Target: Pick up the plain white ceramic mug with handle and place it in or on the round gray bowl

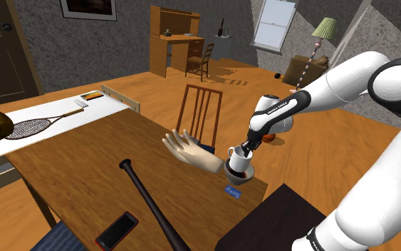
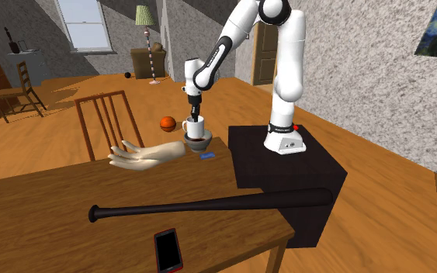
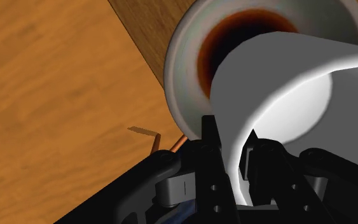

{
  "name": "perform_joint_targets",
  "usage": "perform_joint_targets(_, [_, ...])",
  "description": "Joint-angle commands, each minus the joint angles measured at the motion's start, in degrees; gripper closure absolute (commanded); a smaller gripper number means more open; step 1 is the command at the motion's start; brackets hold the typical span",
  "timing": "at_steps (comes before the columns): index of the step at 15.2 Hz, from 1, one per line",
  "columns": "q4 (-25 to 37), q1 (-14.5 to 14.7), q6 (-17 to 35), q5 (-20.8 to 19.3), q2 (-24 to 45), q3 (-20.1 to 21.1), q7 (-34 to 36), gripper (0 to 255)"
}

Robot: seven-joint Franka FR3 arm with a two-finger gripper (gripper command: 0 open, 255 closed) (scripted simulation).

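Shoulder view: the all-black two-finger gripper is clenched on the rim of the plain white handled mug. The mug stands upright over the round grey bowl at a corner of the brown wooden table, beside a pale mannequin hand. Second exterior view: the mug's base lies within the bowl's rim, its handle toward that view's left. Wrist view: the fingers clasp the mug's wall between them, above the bowl's dark-centred interior.
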Motion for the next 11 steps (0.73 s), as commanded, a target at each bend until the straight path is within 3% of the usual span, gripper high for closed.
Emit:
perform_joint_targets(1, [0.01,0.00,0.01,0.00,-0.01,0.00,0.00,255])
perform_joint_targets(2, [0.00,0.00,0.01,0.00,-0.01,0.00,0.01,0])
perform_joint_targets(7, [0.00,0.00,0.02,0.00,-0.01,0.00,0.01,0])
perform_joint_targets(11, [1.36,0.07,-7.71,-1.35,-6.43,-0.18,0.98,0])
